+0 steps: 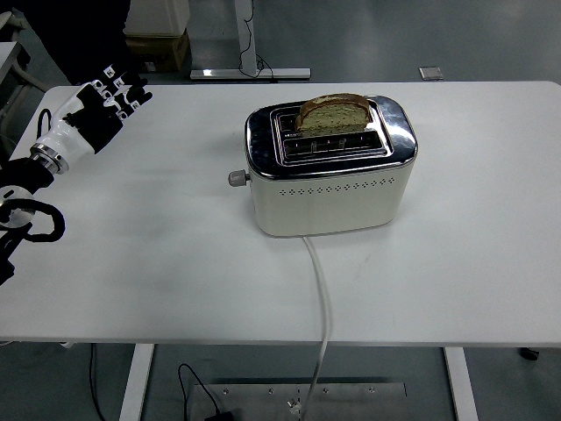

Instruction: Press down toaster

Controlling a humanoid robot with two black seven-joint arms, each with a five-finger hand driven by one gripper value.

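Observation:
A cream and chrome two-slot toaster (329,180) stands in the middle of the white table (158,263). A slice of brown bread (333,113) sticks up out of its far slot. The near slot looks empty. A grey lever knob (237,178) juts out of the toaster's left end. My left hand (107,103) hovers over the table's far left, well left of the toaster, fingers spread and holding nothing. My right hand is out of view.
The toaster's white cord (321,289) runs from its front face over the table's near edge. A cardboard box (158,46) and a table leg base (250,73) stand on the floor behind the table.

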